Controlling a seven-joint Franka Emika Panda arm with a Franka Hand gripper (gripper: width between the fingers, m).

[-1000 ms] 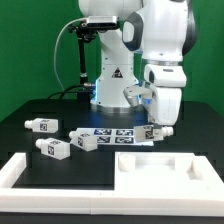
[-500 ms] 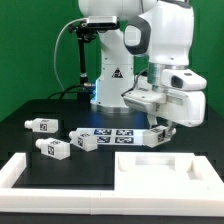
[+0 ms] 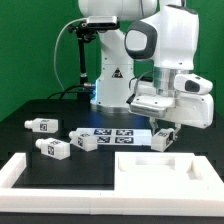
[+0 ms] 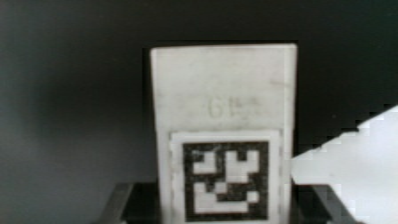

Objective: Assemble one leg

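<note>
Nearest, in the lower right of the exterior view, lies the large flat white panel. A long white border rail sits in the lower left. Behind them, on the black table, a loose white tagged peg rests left of centre.

At centre right, the small stubby white plastic leg rests on the table, just beside the marker board. The jaws are clenched on it. The wrist view shows the leg pinched only at its tagged end.

Gripped that far out, it could pivot or slip. If carried this low and slightly tilted, it could clip the panel's edge or jam when seated.
</note>
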